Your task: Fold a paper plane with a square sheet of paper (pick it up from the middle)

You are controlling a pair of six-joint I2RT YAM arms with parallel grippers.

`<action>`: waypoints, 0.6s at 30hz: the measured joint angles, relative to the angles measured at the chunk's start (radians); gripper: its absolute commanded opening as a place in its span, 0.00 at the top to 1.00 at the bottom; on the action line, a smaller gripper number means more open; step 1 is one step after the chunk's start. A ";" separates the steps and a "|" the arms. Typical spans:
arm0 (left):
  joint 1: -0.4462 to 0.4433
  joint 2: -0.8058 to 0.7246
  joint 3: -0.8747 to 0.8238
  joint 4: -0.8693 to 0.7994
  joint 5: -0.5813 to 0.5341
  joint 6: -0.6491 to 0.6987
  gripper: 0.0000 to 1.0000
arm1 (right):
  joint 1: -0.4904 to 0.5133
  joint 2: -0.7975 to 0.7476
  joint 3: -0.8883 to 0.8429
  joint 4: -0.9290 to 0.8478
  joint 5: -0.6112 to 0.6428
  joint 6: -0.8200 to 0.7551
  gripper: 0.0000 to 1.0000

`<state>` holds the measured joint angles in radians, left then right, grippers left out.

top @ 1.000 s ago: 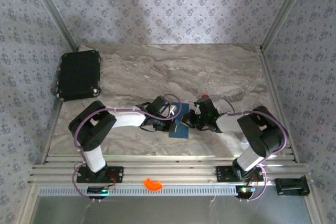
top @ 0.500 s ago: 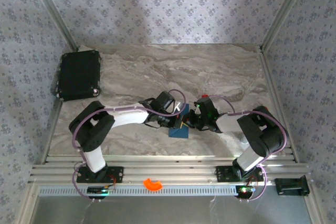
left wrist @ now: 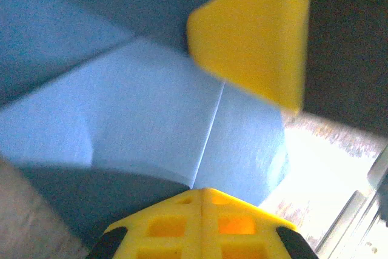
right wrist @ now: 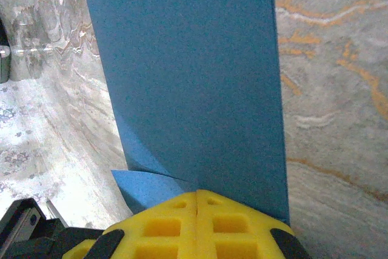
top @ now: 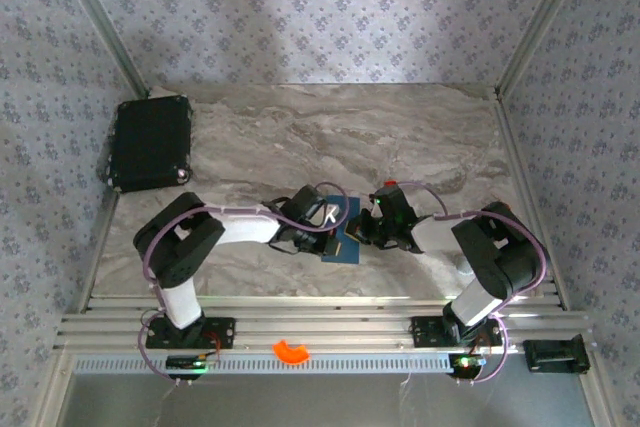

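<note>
The square sheet of paper (top: 342,250) lies dark blue and partly folded on the marble table, between the two arms. In the left wrist view the paper (left wrist: 151,107) shows a straight crease running up from my left gripper (left wrist: 202,192), whose yellow jaws are shut with their tip on the sheet. My left gripper (top: 334,237) comes at the paper from the left. My right gripper (top: 362,232) comes at it from the right. In the right wrist view my right gripper (right wrist: 197,193) is shut, its tip resting on the near end of the folded paper (right wrist: 194,77). A small flap sticks out to the left there.
A black case (top: 150,142) sits at the back left corner. A small red block (top: 390,185) lies just behind the right wrist. An orange curved piece (top: 291,351) rests on the front rail. The other gripper's yellow fingertip (left wrist: 254,34) hangs over the paper in the left wrist view.
My left gripper slid right across the paper, then came back a little to the left. The right arm and the paper stayed put.
</note>
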<state>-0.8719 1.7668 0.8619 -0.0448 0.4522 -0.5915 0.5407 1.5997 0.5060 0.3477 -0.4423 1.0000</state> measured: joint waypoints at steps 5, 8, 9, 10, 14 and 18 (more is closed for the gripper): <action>0.002 -0.046 -0.054 -0.003 0.000 0.008 0.98 | 0.000 0.000 0.002 -0.003 0.000 -0.005 1.00; 0.008 -0.074 -0.085 -0.008 0.000 0.019 0.98 | 0.000 0.000 0.002 -0.003 0.000 -0.006 1.00; 0.008 -0.080 -0.090 -0.013 0.000 0.024 0.98 | 0.000 0.000 0.002 -0.003 0.000 -0.006 1.00; 0.008 -0.087 -0.097 -0.015 -0.004 0.027 0.98 | 0.000 0.000 0.002 -0.003 0.000 -0.006 1.00; 0.008 -0.130 -0.132 -0.039 -0.015 0.039 0.98 | 0.000 0.000 0.002 -0.003 0.000 -0.006 0.99; 0.008 -0.191 -0.165 -0.089 -0.033 0.041 0.99 | 0.000 0.000 0.002 -0.003 0.000 -0.006 0.99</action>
<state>-0.8639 1.5761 0.6971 -0.1337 0.4191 -0.5507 0.5407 1.5997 0.5076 0.3450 -0.4427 0.9939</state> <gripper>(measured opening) 0.044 0.052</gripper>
